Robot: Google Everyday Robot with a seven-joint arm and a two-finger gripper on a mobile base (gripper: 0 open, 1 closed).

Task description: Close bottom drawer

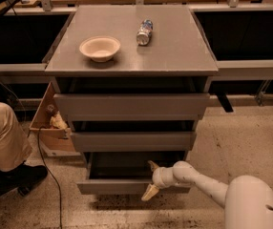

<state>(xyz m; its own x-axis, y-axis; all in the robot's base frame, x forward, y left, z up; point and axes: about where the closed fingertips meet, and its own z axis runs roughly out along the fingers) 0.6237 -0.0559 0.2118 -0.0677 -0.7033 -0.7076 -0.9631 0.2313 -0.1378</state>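
Note:
The grey cabinet has three handleless drawers, all pulled out a little. The bottom drawer (109,187) is the narrowest and lowest, pulled out the farthest, with its shallow dark box showing behind the flat front. My gripper (151,179), on the white arm that comes in from the lower right, sits at the right part of that drawer's front. One tan finger (149,192) hangs over the front face and the other (153,165) reaches back over the top edge into the box. The fingers are spread apart and hold nothing.
A beige bowl (99,48) and a lying can (144,31) sit on the cabinet top (174,51). A cardboard box (50,123) stands at the cabinet's left. A person's leg and shoe (5,147) and a black cable (46,166) lie on the floor at left.

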